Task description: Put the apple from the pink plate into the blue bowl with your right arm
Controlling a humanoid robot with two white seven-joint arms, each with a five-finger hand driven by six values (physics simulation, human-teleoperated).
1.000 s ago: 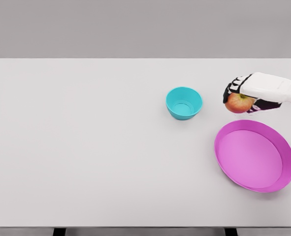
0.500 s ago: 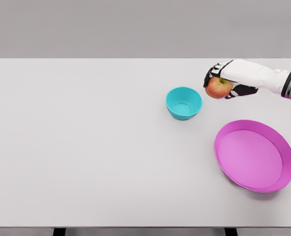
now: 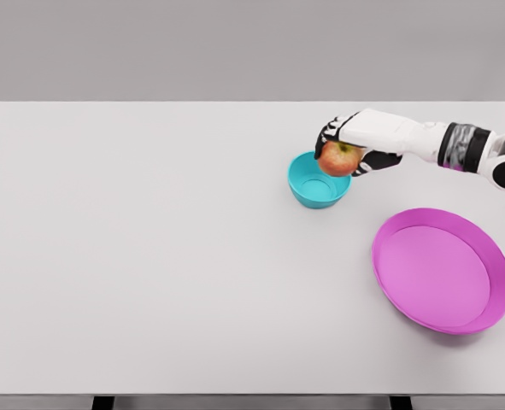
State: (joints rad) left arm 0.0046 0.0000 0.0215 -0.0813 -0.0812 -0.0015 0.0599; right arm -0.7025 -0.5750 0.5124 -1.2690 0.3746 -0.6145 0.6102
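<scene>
The white table (image 3: 149, 256) fills most of the head view, with a grey wall behind it. Near its right edge sits the pink plate (image 3: 491, 256), a wide shallow dish with nothing on it. The right arm (image 3: 457, 145) comes in from the right side of the picture, above the plate, and stretches leftward across the table's far half. Left of the plate and well apart from it stands the blue bowl (image 3: 308, 195), small and round, its inside showing only its own bottom. At the end of the arm, the right robot hand (image 3: 355, 141) has its dark fingers (image 3: 327, 137) curled over the top and far side of the apple (image 3: 338, 160), clamped on it from above. The apple hangs under the palm, reddish with a yellow patch near the stem, and overlaps the bowl's upper right rim in the view, held above that rim rather than inside the bowl.
</scene>
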